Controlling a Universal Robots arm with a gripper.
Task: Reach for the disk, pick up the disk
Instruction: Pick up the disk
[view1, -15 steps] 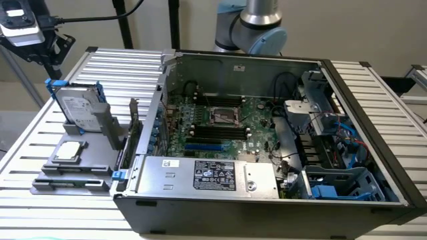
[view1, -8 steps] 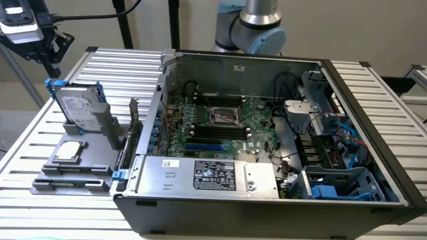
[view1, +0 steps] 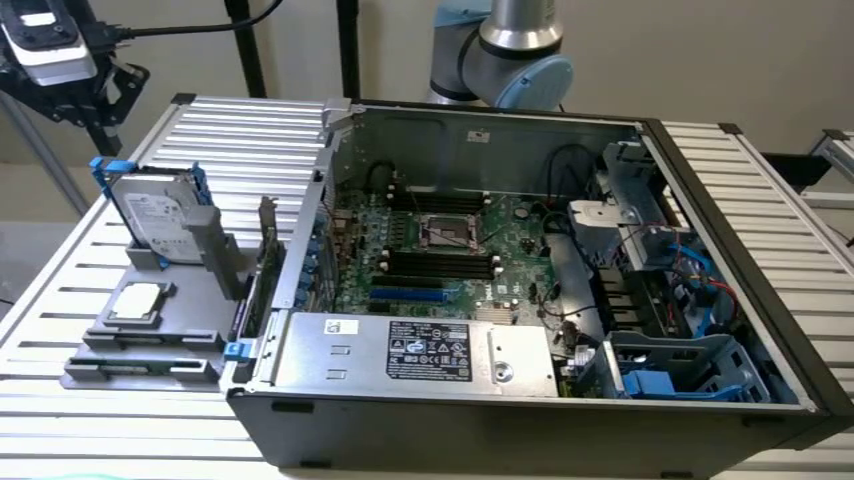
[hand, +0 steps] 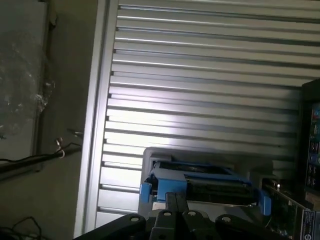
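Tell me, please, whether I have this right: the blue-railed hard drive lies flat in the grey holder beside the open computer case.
Not quite: the blue-railed hard drive does not lie flat; it stands on edge in the grey holder beside the open computer case, as the exterior view shows.

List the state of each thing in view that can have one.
Silver-grey rectangular hard disk with blue plastic rails: standing upright in grey fixture, not gripped.
Small square silver chip: lying flat on that fixture.
Black metal computer case: open, side panel off.
Gripper: above the disk, not touching.
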